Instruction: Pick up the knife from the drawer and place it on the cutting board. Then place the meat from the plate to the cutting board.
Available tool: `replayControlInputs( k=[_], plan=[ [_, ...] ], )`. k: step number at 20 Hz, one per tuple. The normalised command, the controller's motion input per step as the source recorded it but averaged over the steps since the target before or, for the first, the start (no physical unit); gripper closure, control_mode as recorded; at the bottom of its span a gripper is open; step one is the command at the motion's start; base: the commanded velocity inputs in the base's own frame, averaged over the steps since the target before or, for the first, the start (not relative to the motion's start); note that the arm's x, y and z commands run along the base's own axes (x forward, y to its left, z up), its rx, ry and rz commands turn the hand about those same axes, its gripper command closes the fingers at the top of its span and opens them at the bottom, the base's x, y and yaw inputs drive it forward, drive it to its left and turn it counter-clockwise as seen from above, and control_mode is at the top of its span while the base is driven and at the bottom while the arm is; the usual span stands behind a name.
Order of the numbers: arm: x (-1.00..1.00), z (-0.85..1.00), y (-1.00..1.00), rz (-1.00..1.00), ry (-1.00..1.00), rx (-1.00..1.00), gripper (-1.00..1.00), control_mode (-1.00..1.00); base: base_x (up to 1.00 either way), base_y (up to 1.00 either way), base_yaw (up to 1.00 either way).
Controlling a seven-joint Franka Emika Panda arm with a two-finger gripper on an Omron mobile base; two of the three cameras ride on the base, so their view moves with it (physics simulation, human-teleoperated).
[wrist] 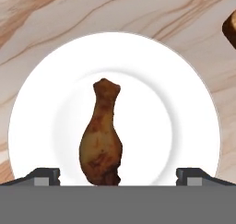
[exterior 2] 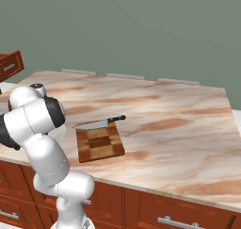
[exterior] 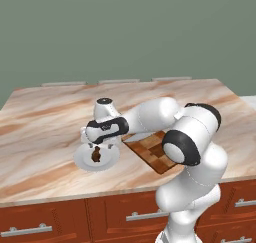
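With the silver-bladed knife (exterior 2: 96, 124) on the checkered wooden board (exterior 2: 100, 145), the released claw (wrist: 117, 174) at frame bottom must descend around the brown drumstick-like meat (wrist: 101, 140) on the round white plate (wrist: 193, 121).

Two base cams look fwd/down from behind arm, L and R. Both share cutting board (exterior: 155, 154) on counter (exterior 2: 179, 115). Hand cam sits close over plate (wrist: 193, 98).

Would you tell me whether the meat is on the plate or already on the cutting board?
On the plate: the meat lies at its centre, between the spread fingers, untouched.
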Motion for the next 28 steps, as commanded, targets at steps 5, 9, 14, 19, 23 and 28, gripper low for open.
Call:
replayControlInputs(
  k=[5,9,14,19,23,28],
  plan=[
    [0.03,-0.17,0.13,0.00,0.01,0.00,-1.00,-1.00,0.00,0.00,0.00],
    [0.00,-0.20,0.11,0.00,0.00,0.00,-1.00,-1.00,0.00,0.00,0.00],
    [0.00,-0.27,0.01,0.00,0.00,0.00,-1.00,-1.00,0.00,0.00,0.00],
    [0.00,-0.26,0.01,0.00,0.00,0.00,-1.00,-1.00,0.00,0.00,0.00],
    [0.00,-0.24,0.05,0.00,0.00,0.00,-1.00,-1.00,0.00,0.00,0.00],
    [0.00,-0.21,0.05,0.00,0.00,0.00,1.00,-1.00,0.00,0.00,0.00]
  ],
)
